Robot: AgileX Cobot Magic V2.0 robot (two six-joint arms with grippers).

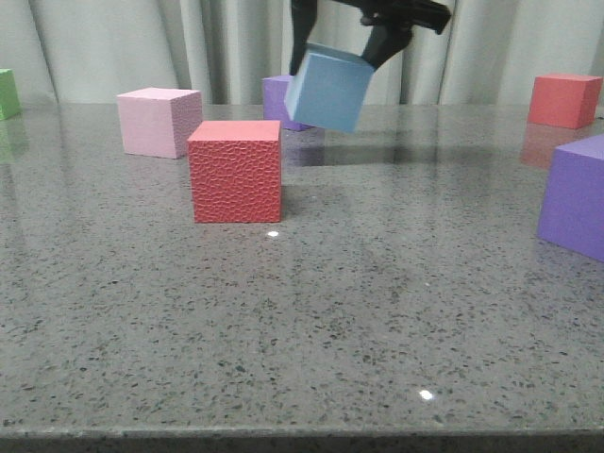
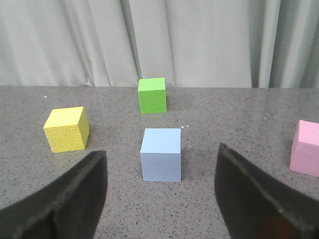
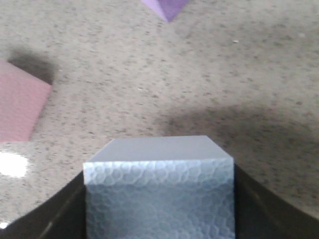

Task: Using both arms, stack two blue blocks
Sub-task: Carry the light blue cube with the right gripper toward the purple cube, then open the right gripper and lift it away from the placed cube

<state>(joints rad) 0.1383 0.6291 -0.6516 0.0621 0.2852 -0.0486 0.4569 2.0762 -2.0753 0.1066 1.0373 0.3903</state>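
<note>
Grey speckled stone forms the table (image 1: pixel 311 321), and we list its contents from left to right as the front view shows them. We find a green cube (image 1: pixel 8 92) at the far left edge, then a pink cube (image 1: pixel 158 121), then a red textured cube (image 1: pixel 235 171) standing nearer the camera and just right of the pink one. Behind these we see a purple cube (image 1: pixel 279 96) partly hidden at the back.

Next we reach the right gripper (image 1: pixel 344 57), whose dark fingers clamp one blue block (image 1: pixel 329 87) from both sides. We see this block tilted and clear of the table, in front of the rear purple cube. In the right wrist view the same block (image 3: pixel 158 189) fills the space between the two fingers (image 3: pixel 45 219), touching both, with the stone surface below it.

Further right we note a second red cube (image 1: pixel 563 100) at the back and a large purple cube (image 1: pixel 576 196) at the right edge.

In the left wrist view we see the left gripper (image 2: pixel 162 194) spread wide, holding nothing. The second blue block (image 2: pixel 161 154) stands upright on the table beyond the fingertips, centred between them and touching neither. Around it we see a yellow cube (image 2: pixel 67 129), a green cube (image 2: pixel 152 94) further off, and a pink cube (image 2: pixel 305 148) at the picture's edge.
</note>
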